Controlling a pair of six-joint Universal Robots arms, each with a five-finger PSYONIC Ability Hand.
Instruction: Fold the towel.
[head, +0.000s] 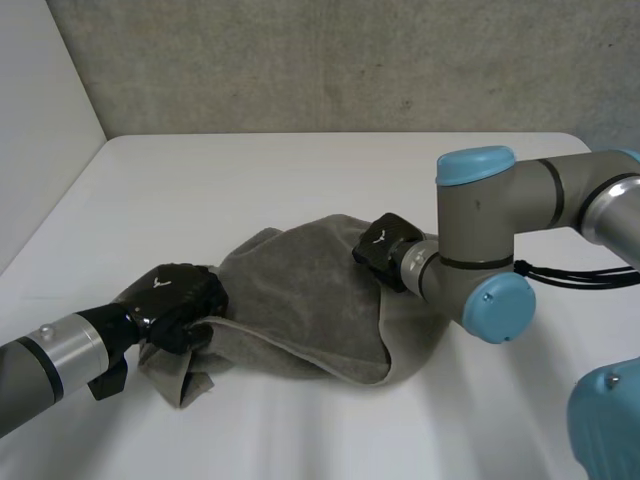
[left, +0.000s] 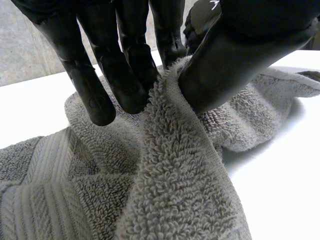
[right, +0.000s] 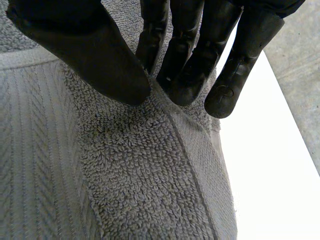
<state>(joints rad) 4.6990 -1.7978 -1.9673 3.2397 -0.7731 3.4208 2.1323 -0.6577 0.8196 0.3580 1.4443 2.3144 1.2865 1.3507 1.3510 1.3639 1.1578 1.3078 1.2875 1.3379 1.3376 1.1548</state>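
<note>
crumpled grey terry towel (head: 300, 300) on white table (head: 300, 170) | left hand (head: 178, 300) pinches its left edge | right hand (head: 384, 245) pinches its right edge

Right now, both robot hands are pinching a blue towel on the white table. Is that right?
Not quite. The towel is grey, not blue, as the head view shows. The left robot hand and the right robot hand are both pinching it on the white table.
</note>
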